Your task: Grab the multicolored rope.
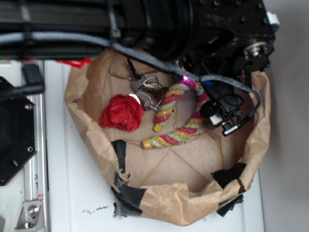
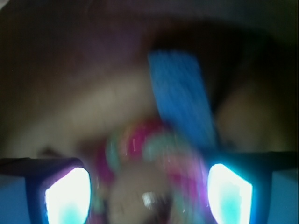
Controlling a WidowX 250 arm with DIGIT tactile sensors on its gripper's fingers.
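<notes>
Inside the crumpled brown paper tray (image 1: 251, 159), the claw (image 2: 148, 186) stands apart astride the twisted multicolored rope (image 1: 179, 112).

Exterior overhead; wrist close, blurry, perhaps sharing rope (image 1: 179, 113).

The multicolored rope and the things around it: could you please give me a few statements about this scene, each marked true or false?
1. The multicolored rope lies inside the brown paper basin. True.
2. The rope lies stretched out straight. False: it is bent into an arch, both ends toward the basin's front.
3. The red fabric rose lies left of the rope in the exterior view. True.
4. The keys lie outside the basin. False: they lie inside, between rose and rope.
5. The gripper is over the rose. False: it is beside the rope's right side.
</notes>
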